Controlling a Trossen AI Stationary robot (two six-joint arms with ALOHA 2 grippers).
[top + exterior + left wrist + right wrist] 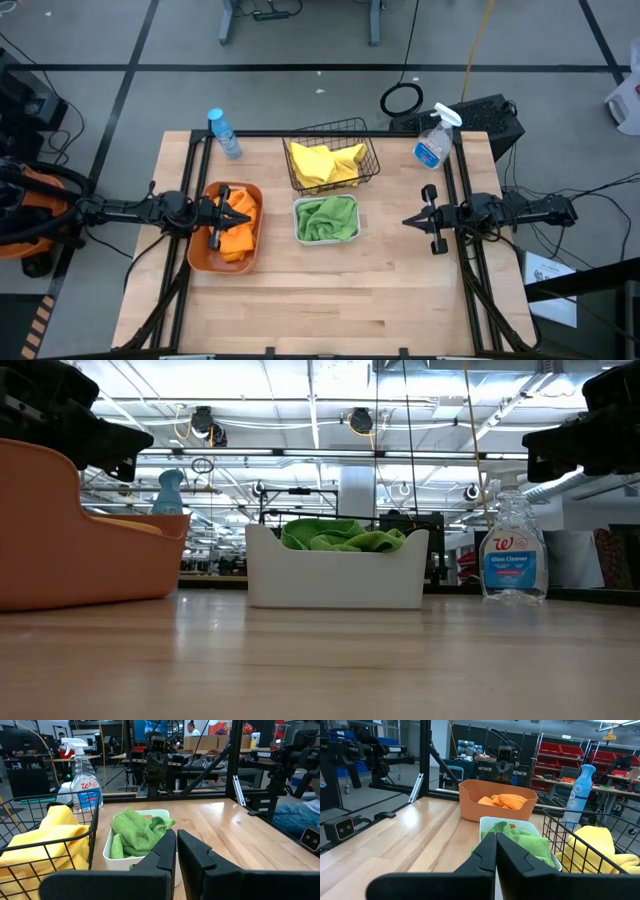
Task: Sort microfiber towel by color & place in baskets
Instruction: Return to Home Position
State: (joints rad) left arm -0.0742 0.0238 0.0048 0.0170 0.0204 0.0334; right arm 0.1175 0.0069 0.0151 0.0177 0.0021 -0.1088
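Now left end effector (pixel 238 212) closed, empty, above rounded orange plastic tub (pixel 200 260); right end effector (pixel 410 220) closed, empty

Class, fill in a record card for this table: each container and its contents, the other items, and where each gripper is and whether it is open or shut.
Black wire-mesh basket: yellow towel
White bin: green towel
Orange tub: orange towels
Other items: blue bottle left of the basket, spray bottle right of it
Left gripper: over the orange tub, shut, empty
Right gripper: right of the white bin, over bare table, shut, empty
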